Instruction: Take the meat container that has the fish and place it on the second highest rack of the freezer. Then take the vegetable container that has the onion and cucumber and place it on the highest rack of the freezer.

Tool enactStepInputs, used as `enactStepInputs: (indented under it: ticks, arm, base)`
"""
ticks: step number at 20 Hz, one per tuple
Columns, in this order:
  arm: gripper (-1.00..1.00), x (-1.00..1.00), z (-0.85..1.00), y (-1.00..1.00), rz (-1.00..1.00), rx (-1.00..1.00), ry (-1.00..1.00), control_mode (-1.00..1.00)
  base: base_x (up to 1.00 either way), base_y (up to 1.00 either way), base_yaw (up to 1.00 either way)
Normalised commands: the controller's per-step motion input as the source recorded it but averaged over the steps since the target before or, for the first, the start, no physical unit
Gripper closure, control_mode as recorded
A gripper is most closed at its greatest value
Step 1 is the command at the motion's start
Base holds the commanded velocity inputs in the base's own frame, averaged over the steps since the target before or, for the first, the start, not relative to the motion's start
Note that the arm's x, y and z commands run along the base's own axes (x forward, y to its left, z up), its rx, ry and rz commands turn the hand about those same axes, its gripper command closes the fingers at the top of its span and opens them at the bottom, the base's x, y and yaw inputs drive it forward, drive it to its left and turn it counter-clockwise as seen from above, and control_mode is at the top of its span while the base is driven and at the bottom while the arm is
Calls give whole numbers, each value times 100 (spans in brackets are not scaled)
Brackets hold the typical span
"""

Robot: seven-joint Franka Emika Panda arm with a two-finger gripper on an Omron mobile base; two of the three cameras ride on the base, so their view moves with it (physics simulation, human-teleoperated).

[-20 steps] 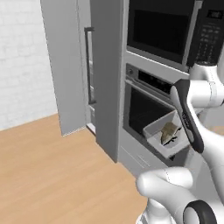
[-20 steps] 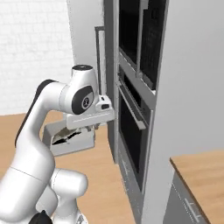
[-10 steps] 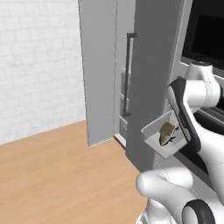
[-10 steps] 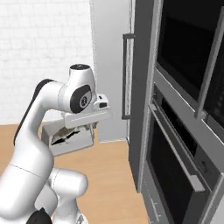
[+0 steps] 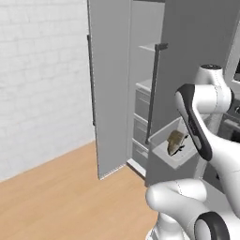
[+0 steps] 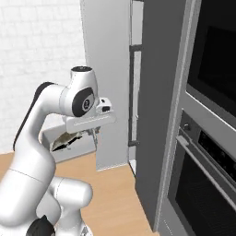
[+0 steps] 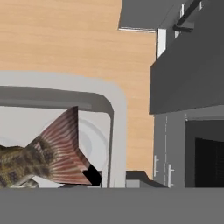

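Ahead, freezer (image 5: 140, 89) doors stand open over wooden floor (image 5: 56, 197).

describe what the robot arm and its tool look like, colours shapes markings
The arm is glossy white, built of rounded, tubular links with dark bands where the segments meet. A round dark cap with a small light mark sits on the side of the wrist joint. The hand is a flat white block, and the tool below it has two small dark fingers. No loose cables show.

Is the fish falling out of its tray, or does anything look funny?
Nothing stands out. The fish lies inside the meat container, which the gripper holds level in the air beside the open freezer.
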Motion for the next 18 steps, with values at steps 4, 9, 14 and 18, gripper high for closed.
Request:
enactStepInputs:
  ticks: [4, 9, 14, 18]
  arm:
    - [100, 0, 0, 0, 0, 0, 0, 100]
    - [100, 0, 0, 0, 0, 0, 0, 100]
    - [100, 0, 0, 0, 0, 0, 0, 100]
    - [100, 0, 0, 0, 0, 0, 0, 100]
  base:
    - [100, 64, -48]
    - [42, 71, -42]
    - [13, 66, -37]
    - [18, 66, -30]
